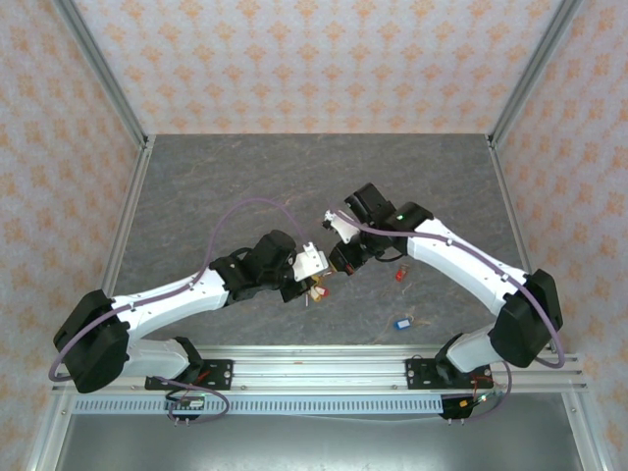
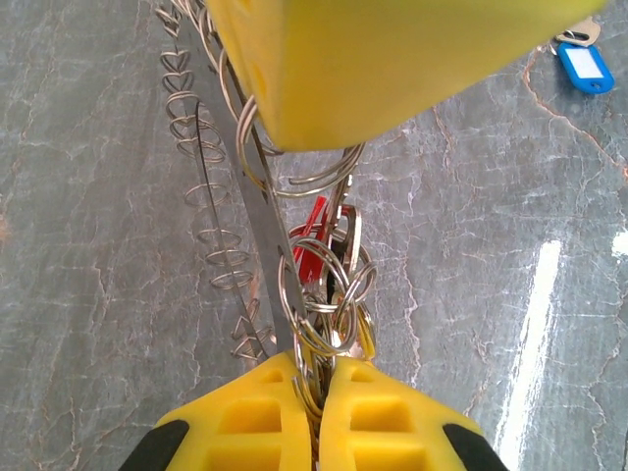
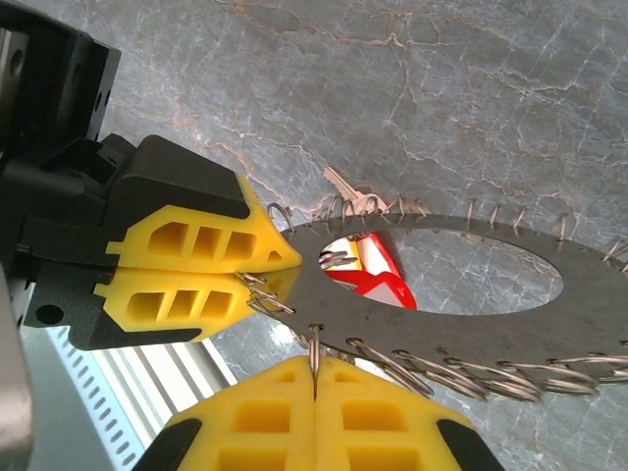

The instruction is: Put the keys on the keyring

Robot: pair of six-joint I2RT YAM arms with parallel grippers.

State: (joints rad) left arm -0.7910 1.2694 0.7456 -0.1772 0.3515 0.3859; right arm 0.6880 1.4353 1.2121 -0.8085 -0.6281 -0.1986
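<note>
Above the surface [image 1: 196, 196], left tool [image 3: 283, 265] and right tool [image 3: 314, 365] pinch the keyring [image 3: 442, 334]; red-tagged key [image 3: 378, 275] seemingly mid-threading, next needs fine twisting

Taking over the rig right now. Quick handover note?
Left tool: shut on the split rings at the keyring rim.
Right tool: shut on the keyring's edge, holding it above the table.
Done: hanging red-tagged key sits among the rings, apparently attached.
Left: loose red-tagged key and loose blue-tagged key lie on the table, still to be threaded.
</note>
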